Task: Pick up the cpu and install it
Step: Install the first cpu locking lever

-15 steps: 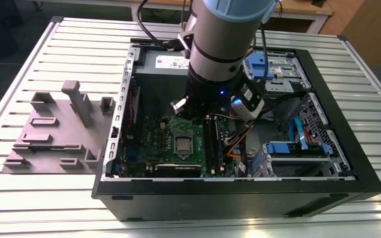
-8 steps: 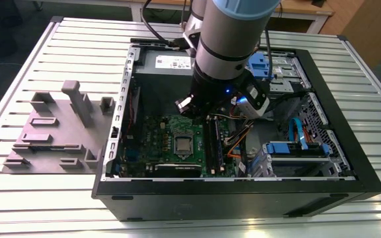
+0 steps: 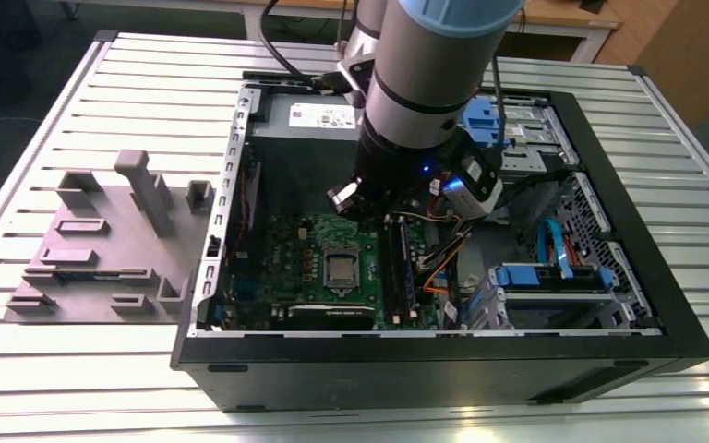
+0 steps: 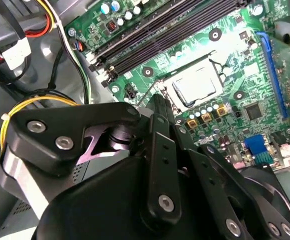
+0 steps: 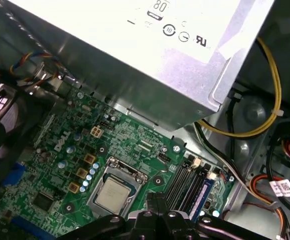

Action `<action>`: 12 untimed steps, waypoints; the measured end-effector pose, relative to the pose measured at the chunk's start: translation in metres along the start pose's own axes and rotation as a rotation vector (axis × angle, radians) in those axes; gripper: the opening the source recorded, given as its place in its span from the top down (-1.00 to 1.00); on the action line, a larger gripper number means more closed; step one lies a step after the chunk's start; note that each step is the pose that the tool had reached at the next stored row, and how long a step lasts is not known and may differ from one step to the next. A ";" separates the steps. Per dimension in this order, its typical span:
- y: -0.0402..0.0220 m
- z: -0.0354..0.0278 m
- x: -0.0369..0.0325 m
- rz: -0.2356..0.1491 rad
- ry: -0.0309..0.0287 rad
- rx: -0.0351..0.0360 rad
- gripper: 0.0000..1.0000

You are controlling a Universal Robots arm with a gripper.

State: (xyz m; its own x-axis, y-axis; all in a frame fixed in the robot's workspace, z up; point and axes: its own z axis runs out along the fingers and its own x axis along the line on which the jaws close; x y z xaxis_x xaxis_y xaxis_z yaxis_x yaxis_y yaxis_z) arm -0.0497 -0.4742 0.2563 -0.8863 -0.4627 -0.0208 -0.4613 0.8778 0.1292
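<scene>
**Chip sits in its socket, arm poised above the board**

The chip [image 3: 341, 269] lies flat inside the socket frame [image 5: 116, 186] on the green board [image 3: 318, 242], in the open computer case [image 3: 650, 314]. In both wrist views its silvery top [image 4: 193, 88] looks level with the frame around it. In the exterior view the arm [image 3: 423, 101] hangs over the case, with the gripper [image 4: 157, 107] just off the chip at about two o'clock, above the long memory slots [image 3: 398, 263]. The fingers [image 4: 158, 111] are drawn together with nothing between them, though the linkage hides much of the tips.

Judging from this, the risk is a chip not fully seated: a slight skew would bend the socket's contacts if anything pressed down. The arm also hangs close to loose cables [image 3: 447, 268] and the memory slots; a sideways drift could snag a wire or knock the board.

The case rests on a ribbed metal desk [image 3: 145, 83]. A grey fixture of blocks [image 3: 108, 240] lies at nine o'clock from the case. At twelve o'clock inside the case sits the grey power box [image 5: 135, 55]. Beyond the desk, a wooden bench edge and dark floor show.
</scene>
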 end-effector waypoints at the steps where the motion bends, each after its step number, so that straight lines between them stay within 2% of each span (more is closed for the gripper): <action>1: 0.0001 0.0000 -0.0002 -0.003 -0.0009 -0.0025 0.80; 3: 0.0003 0.0000 -0.0006 -0.008 -0.0054 -0.0124 0.80; 4: 0.0004 0.0000 -0.0007 -0.010 -0.0098 -0.0212 0.80; 8: 0.0008 0.0001 -0.0010 -0.016 -0.0323 -0.0648 0.80; 9: 0.0010 0.0001 -0.0011 -0.018 -0.0347 -0.0702 0.80; 12: 0.0006 0.0002 -0.0019 -0.033 -0.0329 -0.0719 0.80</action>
State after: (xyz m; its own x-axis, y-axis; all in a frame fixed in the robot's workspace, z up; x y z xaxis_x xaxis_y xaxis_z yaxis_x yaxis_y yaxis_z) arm -0.0483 -0.4727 0.2562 -0.8719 -0.4861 -0.0586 -0.4874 0.8503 0.1987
